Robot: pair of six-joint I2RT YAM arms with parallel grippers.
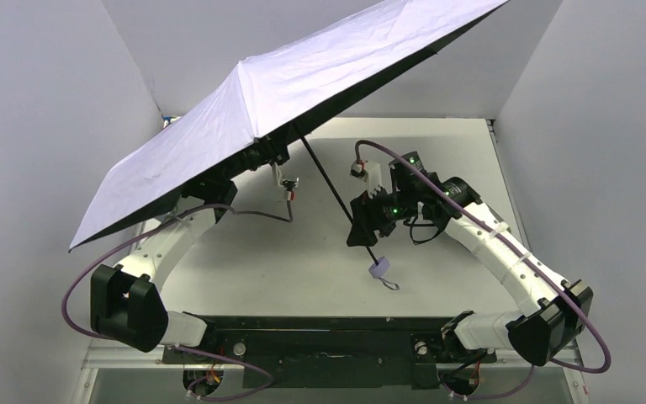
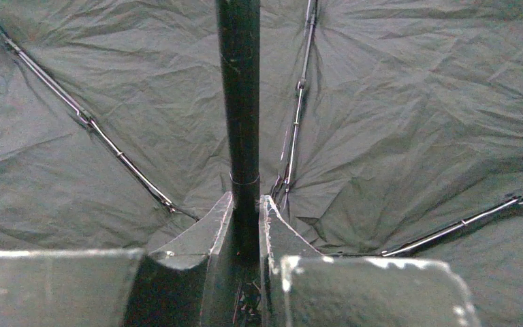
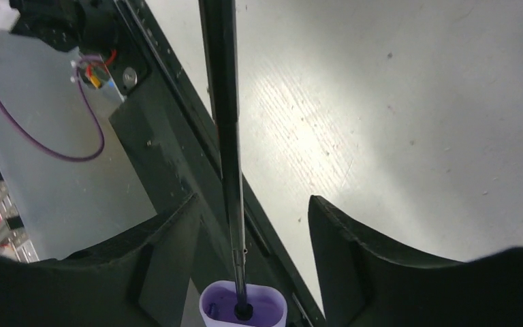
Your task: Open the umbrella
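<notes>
The umbrella's lilac canopy (image 1: 303, 93) is spread wide and tilted, high over the left and back of the table. Its black underside (image 2: 415, 122) with metal ribs fills the left wrist view. The thin black shaft (image 1: 336, 198) slants down to the small lilac handle (image 1: 378, 269) with its wrist loop. My left gripper (image 1: 262, 156) sits just under the canopy, shut on the shaft (image 2: 240, 102). My right gripper (image 3: 253, 199) is open low on the shaft (image 3: 226, 122), one finger on each side without touching, just above the handle (image 3: 244, 310).
White walls close in the table (image 1: 437, 151) on the left, back and right. The canopy's edge reaches close to the left wall and the back wall. The black base rail (image 1: 328, 337) runs along the near edge. Purple cables loop from both arms.
</notes>
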